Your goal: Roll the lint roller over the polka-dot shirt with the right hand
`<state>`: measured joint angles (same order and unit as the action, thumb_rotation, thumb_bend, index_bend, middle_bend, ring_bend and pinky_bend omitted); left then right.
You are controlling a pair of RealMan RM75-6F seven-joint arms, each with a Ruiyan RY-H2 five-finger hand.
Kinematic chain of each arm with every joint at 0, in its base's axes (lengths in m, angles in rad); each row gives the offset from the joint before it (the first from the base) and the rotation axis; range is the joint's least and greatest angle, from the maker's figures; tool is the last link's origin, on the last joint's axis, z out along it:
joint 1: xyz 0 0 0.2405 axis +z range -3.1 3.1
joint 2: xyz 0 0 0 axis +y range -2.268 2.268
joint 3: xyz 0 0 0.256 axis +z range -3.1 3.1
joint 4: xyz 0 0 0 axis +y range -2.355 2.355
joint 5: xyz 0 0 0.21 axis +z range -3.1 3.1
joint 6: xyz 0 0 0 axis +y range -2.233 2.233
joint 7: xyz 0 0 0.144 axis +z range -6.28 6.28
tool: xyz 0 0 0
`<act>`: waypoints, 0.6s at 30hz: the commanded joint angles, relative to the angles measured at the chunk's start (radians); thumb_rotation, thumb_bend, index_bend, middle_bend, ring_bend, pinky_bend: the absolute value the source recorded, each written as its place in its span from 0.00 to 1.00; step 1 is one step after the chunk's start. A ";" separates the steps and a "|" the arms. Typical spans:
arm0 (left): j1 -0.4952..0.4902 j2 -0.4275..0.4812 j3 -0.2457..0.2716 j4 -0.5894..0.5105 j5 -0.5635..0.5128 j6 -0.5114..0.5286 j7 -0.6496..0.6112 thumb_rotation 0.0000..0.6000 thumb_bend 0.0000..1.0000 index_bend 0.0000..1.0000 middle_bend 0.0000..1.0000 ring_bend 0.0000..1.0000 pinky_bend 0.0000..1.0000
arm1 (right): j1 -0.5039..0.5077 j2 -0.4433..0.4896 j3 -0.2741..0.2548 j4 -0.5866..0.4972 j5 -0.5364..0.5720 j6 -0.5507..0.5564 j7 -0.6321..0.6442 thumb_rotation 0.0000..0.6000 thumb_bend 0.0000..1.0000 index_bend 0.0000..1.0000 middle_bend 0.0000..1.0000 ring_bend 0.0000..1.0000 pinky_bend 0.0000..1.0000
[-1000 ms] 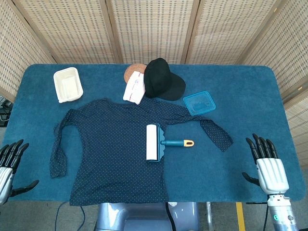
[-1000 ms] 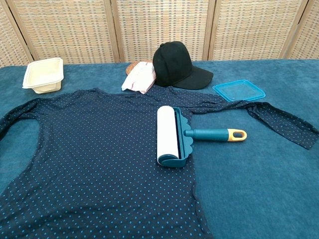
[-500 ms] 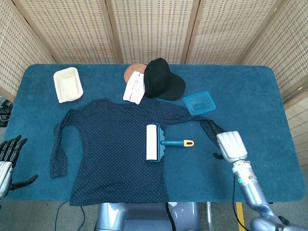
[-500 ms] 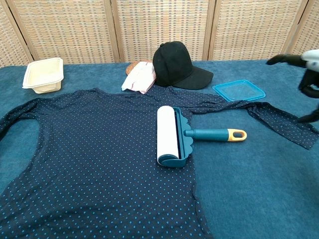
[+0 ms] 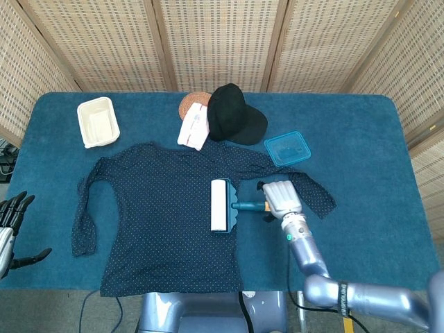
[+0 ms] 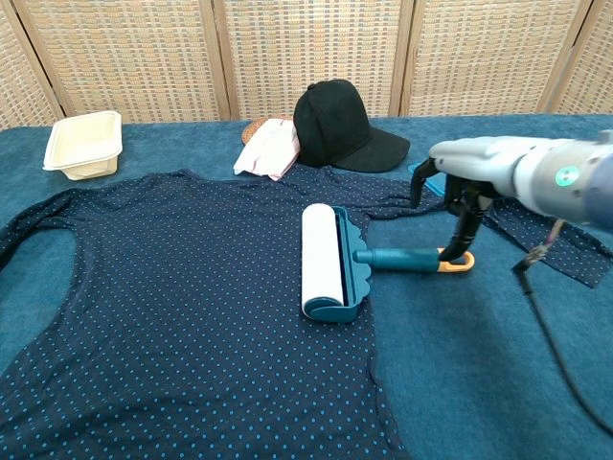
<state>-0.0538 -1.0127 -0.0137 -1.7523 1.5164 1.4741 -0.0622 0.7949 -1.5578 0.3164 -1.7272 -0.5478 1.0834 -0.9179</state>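
The navy polka-dot shirt (image 5: 159,215) (image 6: 172,307) lies spread flat on the blue table. The lint roller (image 5: 219,205) (image 6: 323,259) rests on the shirt's right edge, its white roll on the cloth. Its teal handle (image 6: 402,258), with a yellow end, points to the right. My right hand (image 5: 279,198) (image 6: 469,182) hovers over that yellow end with its fingers apart and pointing down. One fingertip (image 6: 458,251) reaches the handle's end, and nothing is gripped. My left hand (image 5: 10,222) shows at the lower left edge in the head view, fingers spread and holding nothing.
A black cap (image 5: 232,114) (image 6: 340,125) sits beyond the shirt, with a white folded packet (image 5: 194,126) (image 6: 270,151) on a round brown mat beside it. A blue lid (image 5: 287,148) lies just behind my right hand. A cream container (image 5: 98,122) (image 6: 84,144) stands at the far left.
My right hand has swung in from the table's right edge, across the sleeve, to just above the roller's handle end. The roller and shirt have not moved. The left hand drifted slightly forward.
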 commanded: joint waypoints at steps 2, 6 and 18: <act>-0.003 0.003 0.001 0.001 0.001 -0.002 -0.004 1.00 0.00 0.00 0.00 0.00 0.00 | 0.041 -0.090 -0.009 0.070 0.031 0.053 -0.011 1.00 0.28 0.39 1.00 1.00 1.00; -0.005 0.002 0.001 0.003 -0.002 -0.007 -0.003 1.00 0.00 0.00 0.00 0.00 0.00 | 0.064 -0.131 -0.018 0.099 0.041 0.075 -0.019 1.00 0.32 0.38 1.00 1.00 1.00; -0.010 0.000 -0.002 0.005 -0.012 -0.013 0.000 1.00 0.00 0.00 0.00 0.00 0.00 | 0.126 -0.199 -0.034 0.181 0.148 0.091 -0.086 1.00 0.41 0.39 1.00 1.00 1.00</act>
<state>-0.0638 -1.0127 -0.0159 -1.7476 1.5044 1.4607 -0.0626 0.9186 -1.7536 0.2842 -1.5496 -0.4015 1.1748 -1.0028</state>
